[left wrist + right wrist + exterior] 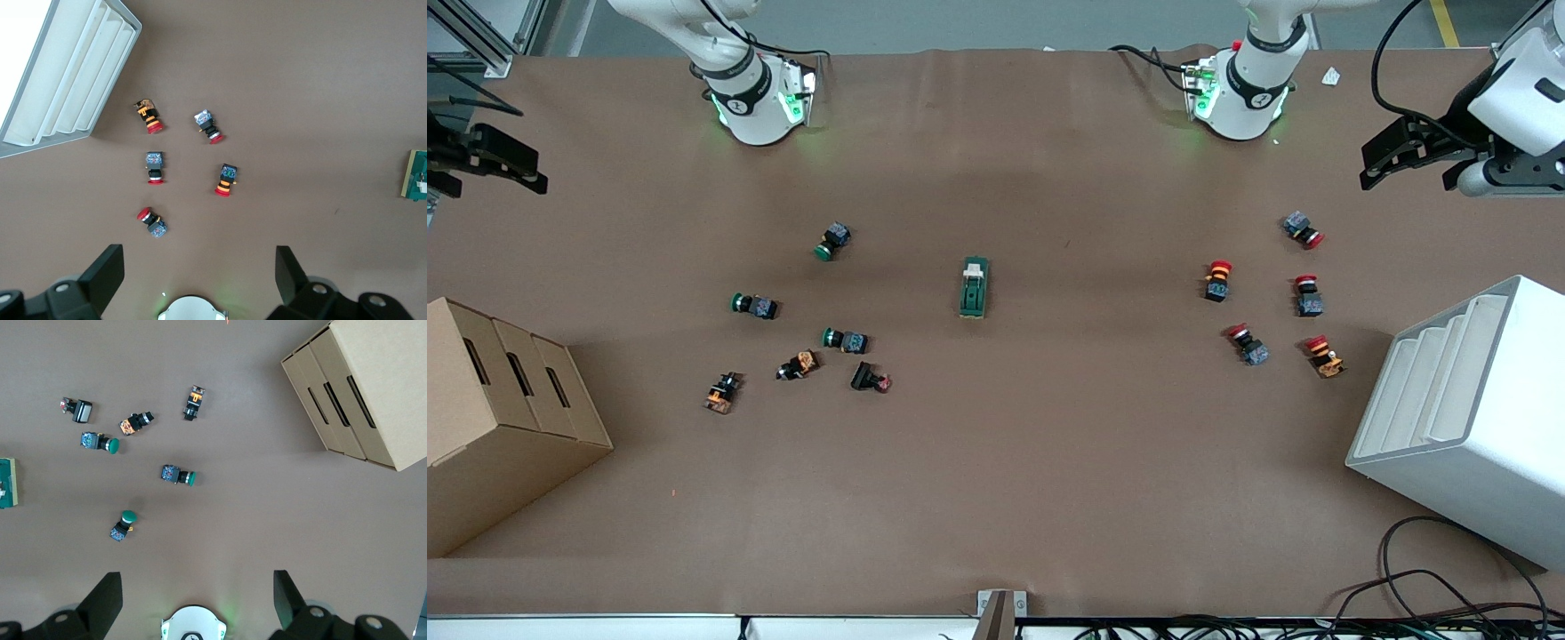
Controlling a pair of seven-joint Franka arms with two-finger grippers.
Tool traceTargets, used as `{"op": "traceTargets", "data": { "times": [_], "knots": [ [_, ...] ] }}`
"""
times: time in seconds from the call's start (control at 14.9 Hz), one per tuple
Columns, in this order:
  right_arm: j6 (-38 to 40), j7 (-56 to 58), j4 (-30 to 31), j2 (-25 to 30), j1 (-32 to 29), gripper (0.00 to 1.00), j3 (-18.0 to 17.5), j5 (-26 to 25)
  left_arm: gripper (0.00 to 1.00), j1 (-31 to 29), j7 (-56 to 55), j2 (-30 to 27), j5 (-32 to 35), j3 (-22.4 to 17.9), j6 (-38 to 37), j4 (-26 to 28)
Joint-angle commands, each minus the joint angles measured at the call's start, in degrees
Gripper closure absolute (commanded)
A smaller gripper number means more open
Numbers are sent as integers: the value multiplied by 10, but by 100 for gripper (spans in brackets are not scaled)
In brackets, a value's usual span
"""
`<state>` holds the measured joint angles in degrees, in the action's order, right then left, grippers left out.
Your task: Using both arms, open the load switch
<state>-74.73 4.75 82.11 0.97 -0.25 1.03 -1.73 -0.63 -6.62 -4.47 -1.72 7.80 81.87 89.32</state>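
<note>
1. Tabletop: brown sheet, carrying every item below; both arm bases stand along its edge farthest from the front camera.
2. White stepped rack: at the left arm's end of the tabletop, near the front camera. No label readable.
3. Cardboard box: three slotted sections, at the right arm's end. No print visible.
4. Left gripper: raised over the left arm's end of the tabletop, above the red group; fingers spread wide, holding nothing.
5. Right gripper: raised over the right arm's end, fingers apart in the right wrist view, empty.
6. Load switch: dark green block with a white lever piece at the end toward the arm bases; lies alone mid-tabletop, between the two button groups, well apart from both grippers. Untouched.
7. Red push buttons: five, scattered toward the left arm's end.
8. Green push buttons and mixed orange and black parts: six pieces toward the right arm's end.
9. Handling note (judgement): the step in hand is the approach. One gripper should pin the green body across its narrow sides, low and square, so it cannot slide; the other should then work the white lever at its end. Descend between the button groups to avoid knocking them.
10. Markings: no brand or writing legible on the switch or the buttons; a small emblem on each arm base is unreadable.
</note>
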Motion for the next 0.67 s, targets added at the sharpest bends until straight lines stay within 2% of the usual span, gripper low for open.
{"op": "traceTargets", "data": {
  "times": [0.0, 0.6],
  "knots": [
    [-9, -11, 35, 37, 3, 0, 4, 10, 0, -3, 6, 5, 0, -4, -11, -18],
    [-1, -12, 53, 53, -5, 0, 8, 30, 0, -2, 6, 11, 5, -5, -12, -18]
  ]
}}
